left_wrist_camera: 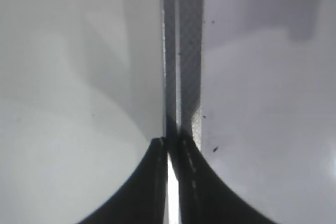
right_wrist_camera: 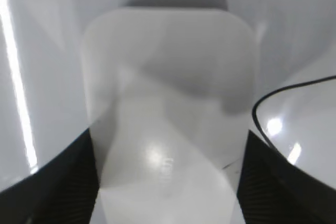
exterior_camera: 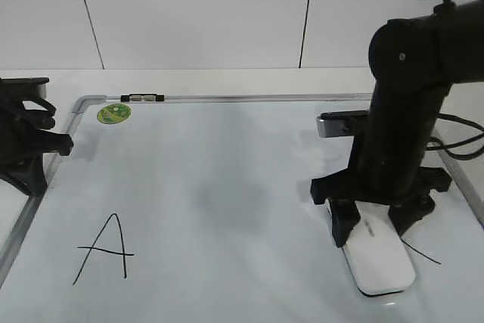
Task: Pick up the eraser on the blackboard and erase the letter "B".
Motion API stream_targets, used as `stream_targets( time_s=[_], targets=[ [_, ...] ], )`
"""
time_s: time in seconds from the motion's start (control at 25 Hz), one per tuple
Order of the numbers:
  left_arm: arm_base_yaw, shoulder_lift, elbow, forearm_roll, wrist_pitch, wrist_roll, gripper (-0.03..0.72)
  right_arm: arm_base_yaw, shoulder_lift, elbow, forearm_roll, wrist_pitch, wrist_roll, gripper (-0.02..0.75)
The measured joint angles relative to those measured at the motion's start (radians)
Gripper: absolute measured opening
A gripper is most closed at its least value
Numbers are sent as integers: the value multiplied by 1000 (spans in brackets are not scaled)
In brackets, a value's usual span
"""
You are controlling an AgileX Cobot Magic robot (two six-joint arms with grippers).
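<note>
The white eraser point(exterior_camera: 378, 256) lies flat on the blackboard point(exterior_camera: 227, 156) at the front right. My right gripper point(exterior_camera: 378, 226) stands over it with a finger pressed on each long side, shut on it. In the right wrist view the eraser point(right_wrist_camera: 168, 93) fills the space between the fingers point(right_wrist_camera: 168, 182). No whole letter "B" shows. A thin curved black stroke point(exterior_camera: 420, 253) runs out from the eraser's right side, and I cannot tell which letter it belongs to. My left gripper point(exterior_camera: 53, 145) is shut and empty at the board's left edge.
The black letter "A" point(exterior_camera: 106, 251) is at the front left. A round green sticker point(exterior_camera: 114, 113) and a small black-and-clear marker point(exterior_camera: 142, 97) sit at the back left by the frame. The left wrist view shows the board's metal frame point(left_wrist_camera: 181, 51).
</note>
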Motion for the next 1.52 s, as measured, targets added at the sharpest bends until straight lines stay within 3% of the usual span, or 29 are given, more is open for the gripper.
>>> stream_targets(
  time_s=[0.52, 1.52],
  targets=[
    [0, 0, 0, 0, 4, 0, 22, 130, 26, -102, 58, -30, -8, 539],
    [0, 0, 0, 0, 4, 0, 22, 1, 68, -108, -4, 17, -30, 538]
  ],
)
